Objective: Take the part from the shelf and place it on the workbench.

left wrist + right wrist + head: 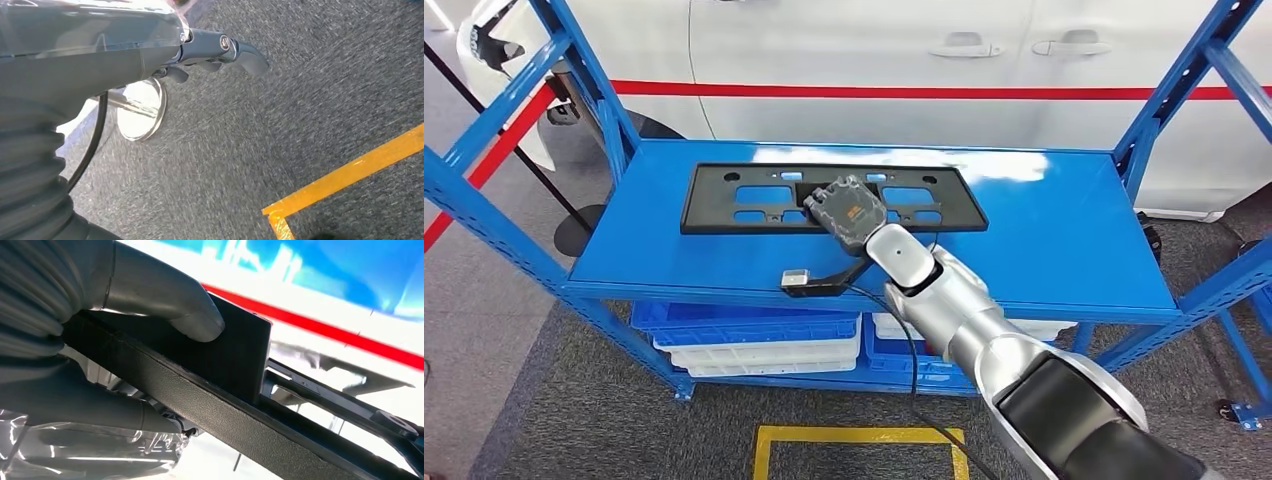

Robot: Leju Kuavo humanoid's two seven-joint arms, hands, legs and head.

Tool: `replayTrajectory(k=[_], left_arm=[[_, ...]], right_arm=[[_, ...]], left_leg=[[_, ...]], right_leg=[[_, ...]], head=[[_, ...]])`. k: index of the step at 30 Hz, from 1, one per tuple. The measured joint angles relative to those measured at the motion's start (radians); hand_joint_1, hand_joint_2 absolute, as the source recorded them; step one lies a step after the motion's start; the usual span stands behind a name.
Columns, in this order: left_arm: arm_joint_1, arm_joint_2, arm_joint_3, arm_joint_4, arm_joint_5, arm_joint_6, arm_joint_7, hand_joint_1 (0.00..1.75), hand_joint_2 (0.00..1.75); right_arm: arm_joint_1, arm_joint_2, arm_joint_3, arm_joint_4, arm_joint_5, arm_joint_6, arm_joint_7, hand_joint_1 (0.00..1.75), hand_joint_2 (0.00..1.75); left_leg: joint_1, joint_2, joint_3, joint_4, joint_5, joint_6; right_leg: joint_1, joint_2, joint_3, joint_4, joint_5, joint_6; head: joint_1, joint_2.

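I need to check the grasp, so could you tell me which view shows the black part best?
The head view: the whole black part is held above the blue shelf by the right hand. The right wrist view shows just its edge, gripped. The left wrist view looks at floor.

Matt textured black plastic part (pixel 724 200) held above glossy blue metal shelf (pixel 1044 240).

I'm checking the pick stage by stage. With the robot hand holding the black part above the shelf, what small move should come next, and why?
Probably a short, level move back. In the right wrist view the right robot hand already grips the black part, thumb on one face and fingers under its edge. In the head view the part is already held clear of the blue shelf, so it can now be drawn back.
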Motion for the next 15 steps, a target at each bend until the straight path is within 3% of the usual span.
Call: replayTrajectory(k=[2, 4, 5, 6, 7, 9, 10, 11, 12, 13, 15], left_arm=[[0.004, 0.003, 0.004, 0.0, 0.005, 0.004, -0.004, 0.0, 1.75], [0.012, 0.003, 0.008, 0.0, 0.008, 0.006, -0.007, 0.0, 1.75], [0.015, 0.003, 0.01, 0.0, 0.009, 0.006, -0.008, 0.0, 1.75], [0.017, 0.003, 0.011, 0.0, 0.011, 0.007, -0.009, 0.0, 1.75], [0.019, 0.002, 0.012, 0.0, 0.012, 0.008, -0.009, 0.0, 1.75], [0.019, 0.001, 0.013, 0.0, 0.014, 0.009, -0.009, 0.0, 1.75], [0.019, 0.0, 0.013, 0.0, 0.014, 0.009, -0.009, 0.0, 1.75], [0.019, -0.001, 0.013, 0.0, 0.014, 0.008, -0.009, 0.0, 1.75], [0.019, -0.002, 0.013, 0.0, 0.014, 0.008, -0.009, 0.0, 1.75], [0.018, -0.003, 0.013, 0.0, 0.014, 0.008, -0.009, 0.0, 1.75], [0.017, -0.004, 0.013, 0.0, 0.014, 0.008, -0.009, 0.0, 1.75]], right_arm=[[-0.028, -0.047, 0.017, -0.094, -0.074, 0.045, -0.008, 1.75, 1.75], [-0.053, -0.106, 0.029, -0.194, -0.149, 0.071, -0.01, 1.75, 1.75], [-0.064, -0.136, 0.033, -0.238, -0.174, 0.076, -0.012, 1.75, 1.75], [-0.075, -0.166, 0.036, -0.279, -0.193, 0.079, -0.013, 1.75, 1.75], [-0.084, -0.194, 0.039, -0.315, -0.206, 0.081, -0.014, 1.75, 1.75], [-0.093, -0.239, 0.044, -0.374, -0.223, 0.081, -0.016, 1.75, 1.75], [-0.094, -0.256, 0.046, -0.397, -0.228, 0.08, -0.016, 1.75, 1.75], [-0.093, -0.271, 0.049, -0.418, -0.233, 0.079, -0.015, 1.75, 1.75], [-0.092, -0.283, 0.053, -0.437, -0.236, 0.079, -0.015, 1.75, 1.75], [-0.091, -0.293, 0.056, -0.455, -0.238, 0.079, -0.013, 1.75, 1.75], [-0.088, -0.308, 0.06, -0.485, -0.236, 0.078, -0.007, 1.75, 1.75]], left_leg=[[-0.011, 0.0, 0.02, -0.052, 0.014, 0.009], [-0.013, -0.001, 0.008, -0.059, 0.036, 0.019], [-0.011, -0.001, 0.004, -0.067, 0.05, 0.025], [-0.009, 0.0, -0.003, -0.074, 0.066, 0.032], [-0.006, 0.002, -0.013, -0.08, 0.081, 0.038], [-0.008, 0.003, -0.04, -0.08, 0.104, 0.044], [-0.008, 0.003, -0.054, -0.079, 0.114, 0.044], [-0.008, 0.004, -0.068, -0.077, 0.123, 0.043], [-0.008, 0.005, -0.083, -0.073, 0.132, 0.041], [-0.008, 0.005, -0.097, -0.068, 0.139, 0.038], [-0.008, 0.006, -0.121, -0.056, 0.151, 0.031]], right_leg=[[-0.003, -0.003, -0.005, -0.005, 0.018, 0.013], [-0.006, -0.006, -0.007, -0.015, 0.035, 0.028], [-0.007, -0.006, -0.011, -0.014, 0.028, 0.035], [-0.007, -0.005, -0.019, 0.004, 0.001, 0.04], [-0.008, -0.005, -0.032, 0.044, -0.043, 0.044], [-0.009, -0.004, -0.062, 0.168, -0.142, 0.051], [-0.009, -0.004, -0.069, 0.223, -0.166, 0.055], [-0.01, -0.004, -0.064, 0.252, -0.168, 0.058], [-0.012, -0.004, -0.041, 0.247, -0.152, 0.06], [-0.014, -0.004, 0.0, 0.207, -0.131, 0.061], [-0.015, -0.004, 0.097, 0.078, -0.122, 0.056]], head=[[0.0, 0.0], [0.0, 0.0], [0.0, 0.0], [0.0, 0.0], [0.0, 0.0], [0.0, 0.0], [0.0, 0.0], [0.0, 0.0], [0.0, 0.0], [0.0, 0.0], [0.0, 0.0]])
